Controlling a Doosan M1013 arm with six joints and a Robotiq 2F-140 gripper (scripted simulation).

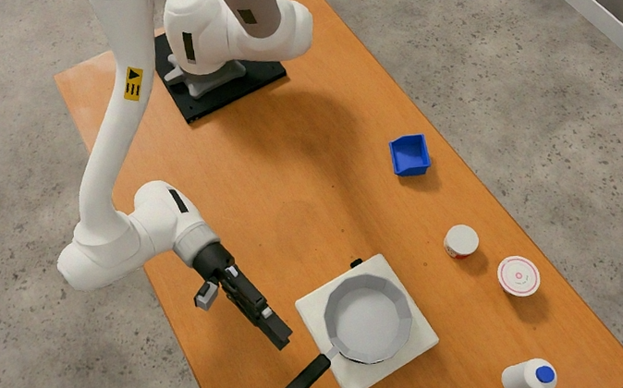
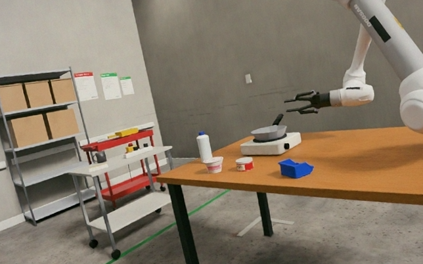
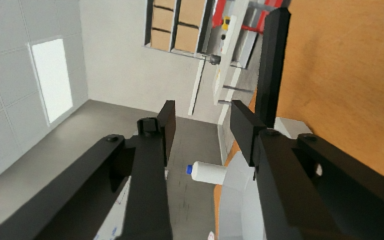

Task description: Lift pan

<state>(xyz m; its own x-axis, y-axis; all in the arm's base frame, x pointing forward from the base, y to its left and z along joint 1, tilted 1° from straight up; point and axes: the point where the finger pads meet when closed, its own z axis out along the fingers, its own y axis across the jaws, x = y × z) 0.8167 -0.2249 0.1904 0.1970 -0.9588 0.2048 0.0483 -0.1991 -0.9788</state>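
You see the pan (image 1: pixel 368 318) sitting on the hot plate (image 1: pixel 420 337); your gripper (image 1: pixel 281 338) hovers beside it, above the handle (image 1: pixel 298 385), jaws partly apart, holding nothing.

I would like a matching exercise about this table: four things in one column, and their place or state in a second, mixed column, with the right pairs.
Things:
1. grey metal pan
2. blue plastic bin
3. white bottle with blue cap
4. black end effector

Places or states:
A. standing upright near the table corner
B. in the air beside the hot plate, holding nothing
C. resting on the white hot plate
D. alone, nearer the arm's base

Pairs: 1-C, 2-D, 3-A, 4-B
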